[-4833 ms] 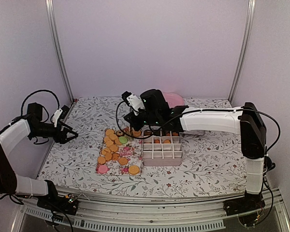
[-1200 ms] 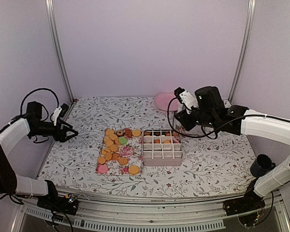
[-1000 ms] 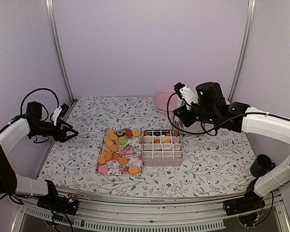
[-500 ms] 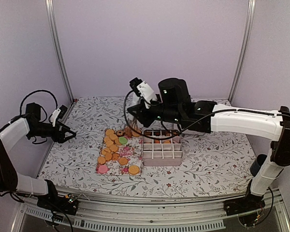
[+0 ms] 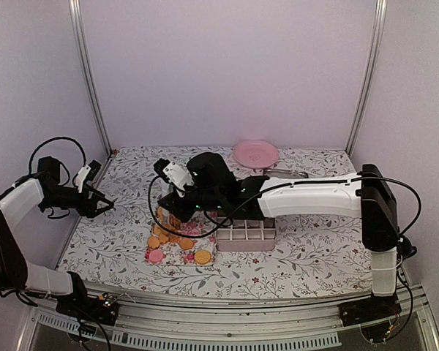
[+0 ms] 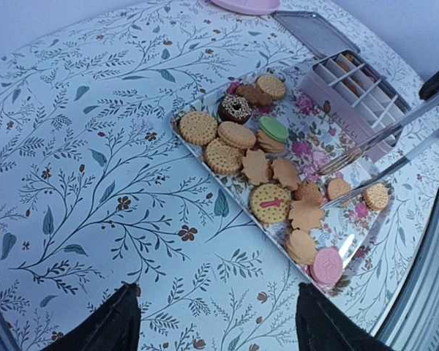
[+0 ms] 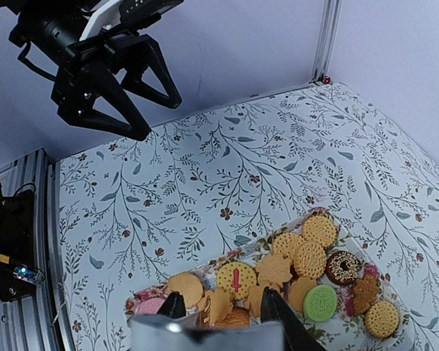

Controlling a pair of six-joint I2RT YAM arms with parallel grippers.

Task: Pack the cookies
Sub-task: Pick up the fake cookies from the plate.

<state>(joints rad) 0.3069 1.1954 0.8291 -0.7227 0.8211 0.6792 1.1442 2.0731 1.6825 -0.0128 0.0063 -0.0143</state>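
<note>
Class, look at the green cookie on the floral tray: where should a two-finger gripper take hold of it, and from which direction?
Grip the green cookie by its rim, coming from above. It is a flat round disc resting on a neighbouring biscuit, so its edge is slightly raised. Probably set the fingers across its width where the floral tray shows beside it, since other cookies crowd its remaining sides.

Small round flat cookies (image 6: 235,134), mostly golden-orange, lying flat and partly overlapping on a flowered rectangular tray (image 6: 227,201) left of a white divided box (image 5: 247,232). Among them a green disc (image 6: 274,129), a dark brown ring with sprinkles (image 6: 235,107), a pink disc (image 6: 327,265) at the tray's near end, leaf-shaped golden pieces (image 6: 271,170) mid-tray and a round golden one with a red mark (image 6: 270,202). More golden-orange biscuits (image 6: 348,64) tucked in the box's far compartments.
</note>
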